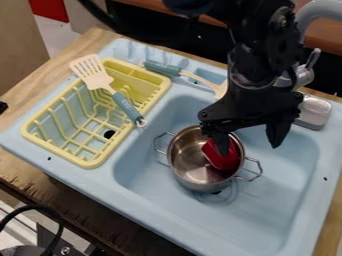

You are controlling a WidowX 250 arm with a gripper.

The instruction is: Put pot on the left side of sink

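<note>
A steel pot (190, 164) with two wire handles stands upright in the light blue sink (284, 200), toward the basin's left wall. A red object (224, 158) lies inside it, on the right. My gripper (247, 145) hangs over the pot's right back part and is open, its fingers wide apart. One finger is over the pot's inside, in front of part of the red object; the other is to the right, outside the rim. Whether the first finger touches anything, I cannot tell.
Left of the basin is a yellow dish rack (100, 161) with a spatula (110, 90) across it. Another blue-handled utensil (163, 69) lies at the back edge. The base of a grey faucet sits at the back right.
</note>
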